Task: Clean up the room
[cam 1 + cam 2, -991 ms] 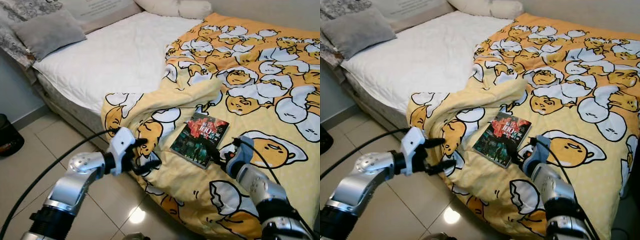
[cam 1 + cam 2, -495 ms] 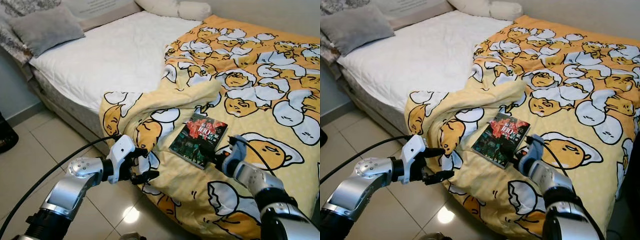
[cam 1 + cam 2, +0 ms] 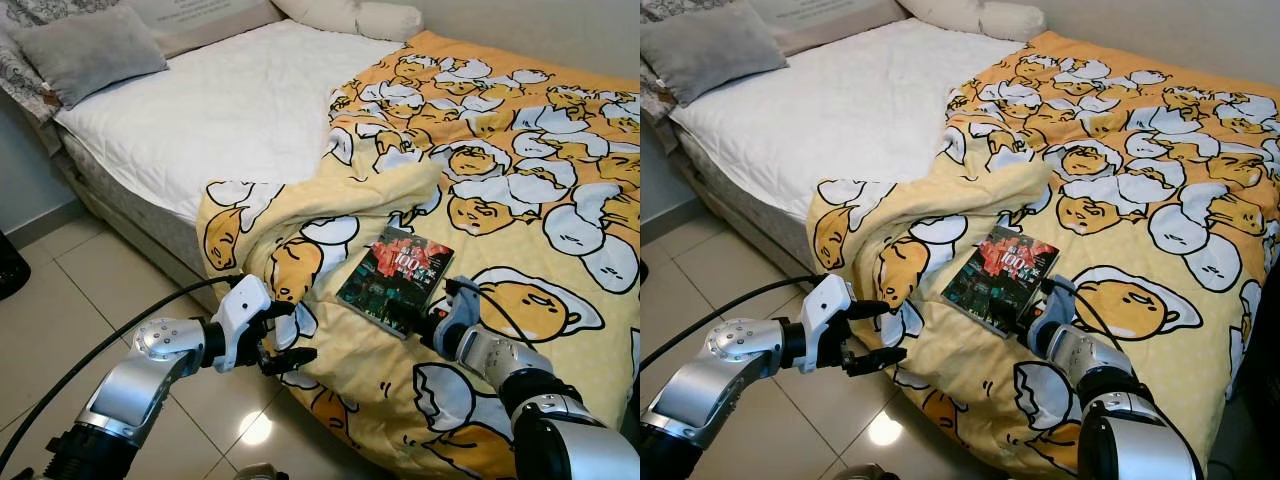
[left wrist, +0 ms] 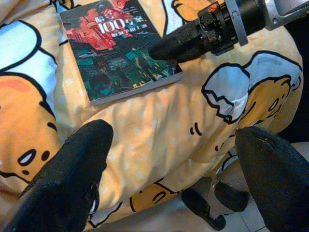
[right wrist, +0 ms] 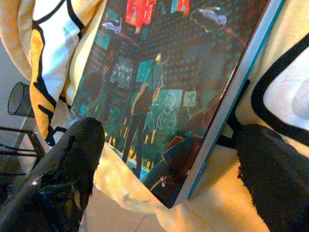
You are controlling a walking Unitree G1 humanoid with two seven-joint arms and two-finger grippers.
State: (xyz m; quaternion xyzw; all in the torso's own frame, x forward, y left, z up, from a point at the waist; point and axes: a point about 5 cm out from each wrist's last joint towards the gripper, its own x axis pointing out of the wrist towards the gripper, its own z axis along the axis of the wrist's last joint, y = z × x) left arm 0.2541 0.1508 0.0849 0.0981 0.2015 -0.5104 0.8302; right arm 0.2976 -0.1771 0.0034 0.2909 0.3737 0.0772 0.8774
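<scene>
A dark paperback book point(image 3: 395, 278) with a red and teal cover lies flat on the yellow egg-print duvet point(image 3: 500, 180), near the bed's edge. My right gripper point(image 3: 425, 318) is open at the book's near corner. In the right wrist view one finger point(image 5: 72, 159) is over the cover point(image 5: 164, 96) and the other point(image 5: 275, 164) is over the duvet beside it. My left gripper point(image 3: 290, 335) is open, above the bed's near edge. It points at the duvet's hanging fold, with nothing between its fingers point(image 4: 72, 183).
The duvet is bunched toward the bed's right half, baring the white mattress point(image 3: 230, 110). A grey pillow point(image 3: 85, 50) and a white pillow point(image 3: 350, 15) lie at the head. Beige floor tiles point(image 3: 60, 320) run along the bed. A dark bin point(image 3: 8, 265) stands at the left edge.
My left gripper has sunk lower, toward the duvet's hanging edge. My right gripper has edged in at the book's near corner. The camera has shifted slightly.
</scene>
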